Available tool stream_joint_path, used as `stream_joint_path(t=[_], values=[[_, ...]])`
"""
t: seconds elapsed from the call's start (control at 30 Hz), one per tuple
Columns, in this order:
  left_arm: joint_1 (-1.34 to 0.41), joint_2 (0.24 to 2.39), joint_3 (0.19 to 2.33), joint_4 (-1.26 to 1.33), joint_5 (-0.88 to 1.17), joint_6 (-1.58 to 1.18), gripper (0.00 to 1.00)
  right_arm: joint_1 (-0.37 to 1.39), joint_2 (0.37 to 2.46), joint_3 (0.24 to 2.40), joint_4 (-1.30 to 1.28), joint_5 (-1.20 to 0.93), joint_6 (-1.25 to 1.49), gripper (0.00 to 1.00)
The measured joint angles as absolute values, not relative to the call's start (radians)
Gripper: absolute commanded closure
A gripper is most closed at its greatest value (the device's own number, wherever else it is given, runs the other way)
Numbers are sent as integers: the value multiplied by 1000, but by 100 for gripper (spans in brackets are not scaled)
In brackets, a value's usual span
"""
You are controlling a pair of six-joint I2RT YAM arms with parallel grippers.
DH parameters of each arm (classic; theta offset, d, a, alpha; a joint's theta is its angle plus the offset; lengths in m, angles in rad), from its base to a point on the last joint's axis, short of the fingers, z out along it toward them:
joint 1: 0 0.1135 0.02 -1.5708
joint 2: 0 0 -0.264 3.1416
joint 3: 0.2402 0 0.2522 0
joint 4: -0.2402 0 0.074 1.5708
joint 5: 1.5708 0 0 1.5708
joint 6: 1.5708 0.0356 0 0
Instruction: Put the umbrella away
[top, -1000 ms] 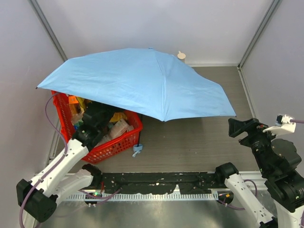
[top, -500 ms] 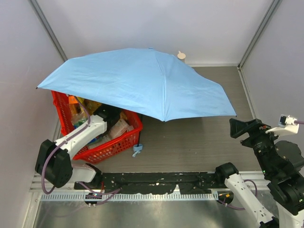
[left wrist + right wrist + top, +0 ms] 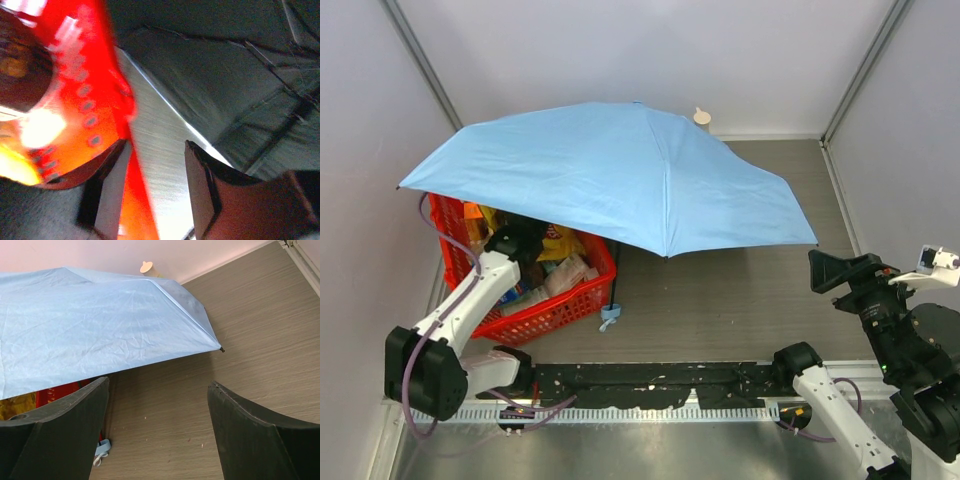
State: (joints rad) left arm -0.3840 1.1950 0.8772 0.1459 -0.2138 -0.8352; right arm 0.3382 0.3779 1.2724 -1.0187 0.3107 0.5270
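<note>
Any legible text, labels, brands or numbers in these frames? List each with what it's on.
No text can be read in any view.
The umbrella: plain sky-blue fabric, no print visible.
The packages in the red basket: some colour printing, too small to read from the top view.
Left wrist view: motion-blurred, nothing legible.
Right wrist view: no writing in sight.

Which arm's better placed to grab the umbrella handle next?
Probably left. The left claw sits under the umbrella canopy at the red basket, near the handle. The right claw stands open, well off to the right.
</note>
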Motion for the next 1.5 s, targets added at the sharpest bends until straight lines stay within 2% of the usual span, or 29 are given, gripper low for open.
stream_joint_path(t=[0.13,0.2,0.33,0.47,0.63,0.83,1.0,1.2,1.5], values=[[-274,1163,857,4,-229,-855,47,338,378,1272,-1018,301,529,17],[-242,1114,822,-63,-221,-822,43,338,380,1272,-1018,296,530,18],[-224,1016,742,-171,-168,-773,42,338,380,1264,-1010,284,533,18],[-226,977,781,-197,-96,-751,41,338,380,1258,-1009,277,534,18],[-266,973,871,-117,13,-780,41,338,380,1256,-1003,277,535,18],[-461,1071,942,-38,19,-893,41,338,380,1256,-1002,277,542,18],[-585,1153,908,104,-32,-964,39,338,380,1256,-1003,276,549,19],[-610,1180,841,257,-103,-1033,38,338,385,1256,-1003,274,554,19],[-678,1221,810,326,-240,-1044,38,338,387,1256,-1003,274,556,19]])
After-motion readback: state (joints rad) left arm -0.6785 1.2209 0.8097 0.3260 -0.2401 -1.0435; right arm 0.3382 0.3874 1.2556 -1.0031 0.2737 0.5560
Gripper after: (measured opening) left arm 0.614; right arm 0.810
